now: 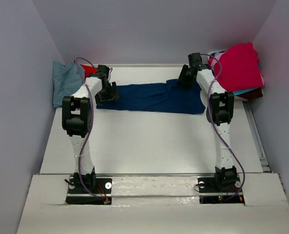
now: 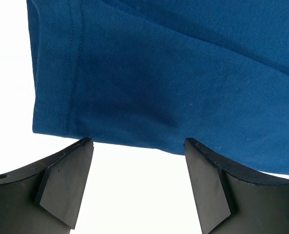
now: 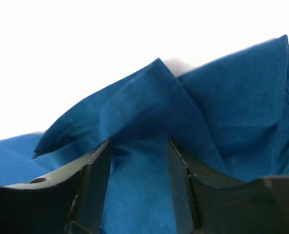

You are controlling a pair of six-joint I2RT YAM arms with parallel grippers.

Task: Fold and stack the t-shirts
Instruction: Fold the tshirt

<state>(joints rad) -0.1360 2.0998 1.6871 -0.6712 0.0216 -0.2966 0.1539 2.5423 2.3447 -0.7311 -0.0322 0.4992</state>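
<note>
A navy t-shirt [image 1: 154,97] lies folded into a long band across the far part of the white table [image 1: 149,141]. My left gripper [image 1: 107,92] is at its left end. In the left wrist view that gripper [image 2: 138,141] stands open, its tips at the long edge of the cloth [image 2: 174,73] with only table between them. My right gripper [image 1: 187,75] is over the band's right end. In the right wrist view its jaws [image 3: 138,141] are parted, with a raised, rumpled fold of the navy cloth [image 3: 149,112] lying loose between and beyond them.
A heap of t-shirts, magenta [image 1: 239,66] on top with turquoise [image 1: 242,91] showing below, sits at the back right corner. A dusty blue-grey tee [image 1: 66,80] and a red one [image 1: 89,70] lie at the back left. Walls close in on three sides.
</note>
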